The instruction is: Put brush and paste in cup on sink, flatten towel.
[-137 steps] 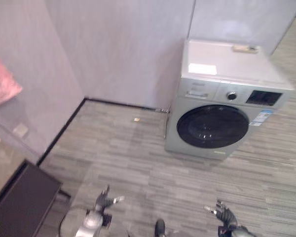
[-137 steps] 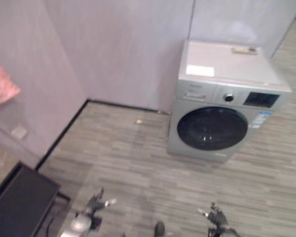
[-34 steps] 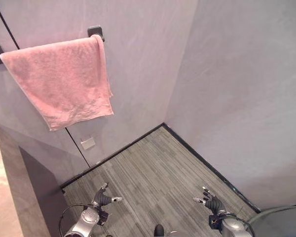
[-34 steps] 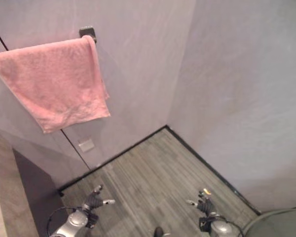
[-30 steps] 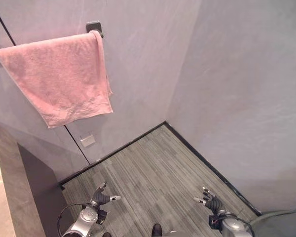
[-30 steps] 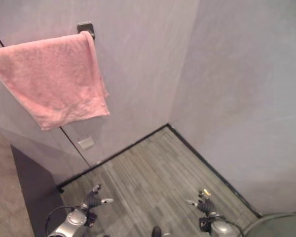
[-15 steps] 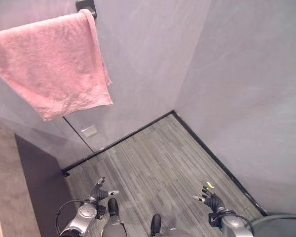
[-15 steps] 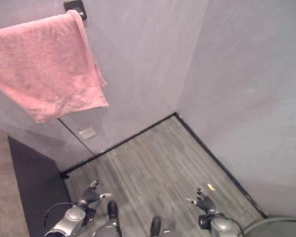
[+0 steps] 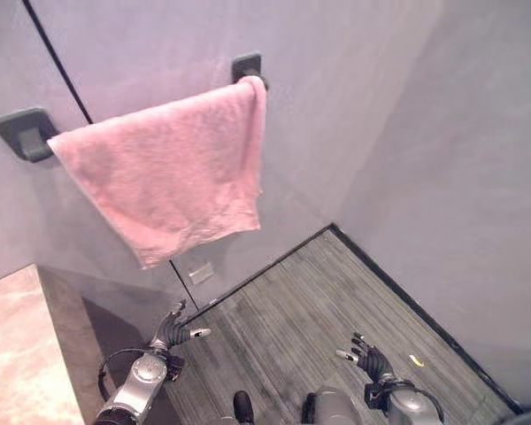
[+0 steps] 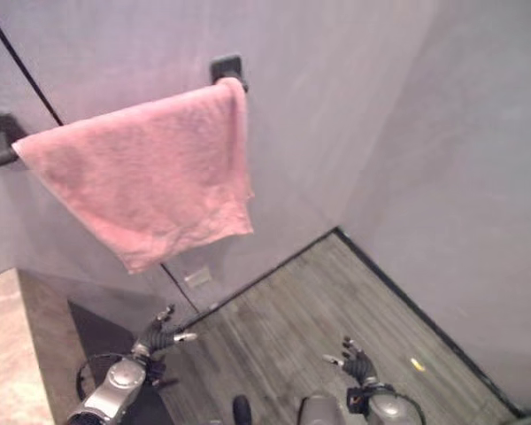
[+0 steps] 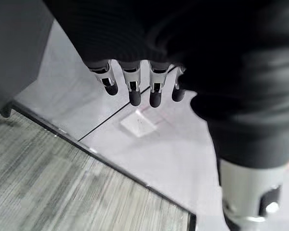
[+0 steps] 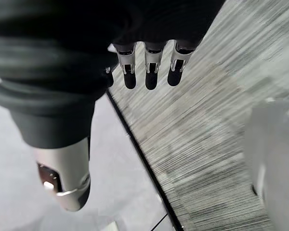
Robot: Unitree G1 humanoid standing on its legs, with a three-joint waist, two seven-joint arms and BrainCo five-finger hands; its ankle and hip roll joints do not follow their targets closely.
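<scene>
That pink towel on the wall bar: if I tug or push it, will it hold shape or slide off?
The pink towel is probably soft and floppy: it hangs bunched and skewed over the bar, its lower edge slanted. It just drapes, so a sideways tug would likely slide it. Both open hands, left and right, are far below.

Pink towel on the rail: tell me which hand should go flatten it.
Left, probably. The pink towel hangs up on the robot's left side, above the open left hand; the right hand, also open, hangs further off.
</scene>
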